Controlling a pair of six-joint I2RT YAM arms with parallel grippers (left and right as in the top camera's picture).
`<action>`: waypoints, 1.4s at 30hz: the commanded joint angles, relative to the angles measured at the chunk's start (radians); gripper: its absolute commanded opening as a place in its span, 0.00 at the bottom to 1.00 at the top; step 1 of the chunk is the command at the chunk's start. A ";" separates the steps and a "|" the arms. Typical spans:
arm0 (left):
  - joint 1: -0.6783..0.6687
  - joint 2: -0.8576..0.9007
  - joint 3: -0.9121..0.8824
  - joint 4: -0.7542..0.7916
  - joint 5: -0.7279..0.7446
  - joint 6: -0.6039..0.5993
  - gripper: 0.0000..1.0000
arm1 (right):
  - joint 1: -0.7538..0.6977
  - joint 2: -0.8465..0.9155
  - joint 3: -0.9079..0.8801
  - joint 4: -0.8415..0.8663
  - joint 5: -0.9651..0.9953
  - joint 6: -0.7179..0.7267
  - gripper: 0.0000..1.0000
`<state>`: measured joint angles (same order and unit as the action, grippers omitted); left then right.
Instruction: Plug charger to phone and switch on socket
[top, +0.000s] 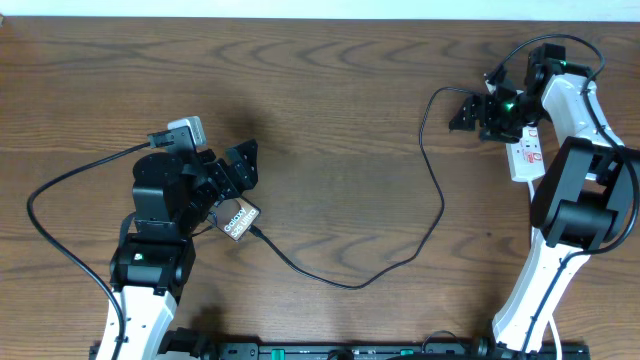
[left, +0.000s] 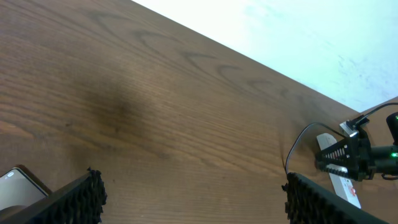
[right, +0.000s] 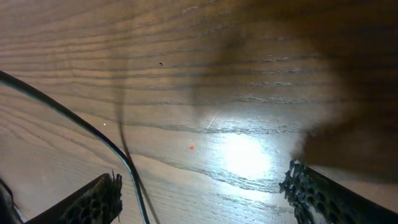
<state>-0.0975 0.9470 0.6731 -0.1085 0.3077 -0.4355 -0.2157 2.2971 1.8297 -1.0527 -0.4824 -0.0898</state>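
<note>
The phone (top: 240, 220), with its white "Galaxy" sticker, lies at the left under my left arm; its corner shows in the left wrist view (left: 15, 186). The thin black charger cable (top: 430, 195) runs from the phone's end across the table up to the white socket strip (top: 527, 158) at the right, partly hidden by my right arm; the strip also shows in the left wrist view (left: 339, 180). My left gripper (top: 243, 165) is open and empty above the phone's far side. My right gripper (top: 472, 112) is open and empty left of the socket, with the cable (right: 93, 134) between its fingers' view.
A thicker black robot cable (top: 60, 190) loops at the far left. The table's far edge meets a pale wall (left: 311, 37). Bare wood lies between the two arms.
</note>
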 joint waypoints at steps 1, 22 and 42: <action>-0.004 0.000 0.031 0.000 -0.015 0.024 0.89 | -0.041 0.035 -0.009 -0.018 0.167 0.092 0.85; -0.004 0.000 0.031 -0.007 -0.014 0.024 0.89 | -0.014 -0.564 -0.009 -0.206 0.506 0.415 0.99; -0.004 0.000 0.031 -0.011 -0.014 0.024 0.89 | -0.006 -0.767 -0.010 -0.220 0.506 0.430 0.99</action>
<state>-0.0975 0.9470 0.6731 -0.1204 0.3077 -0.4355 -0.2295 1.5402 1.8175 -1.2686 0.0135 0.3286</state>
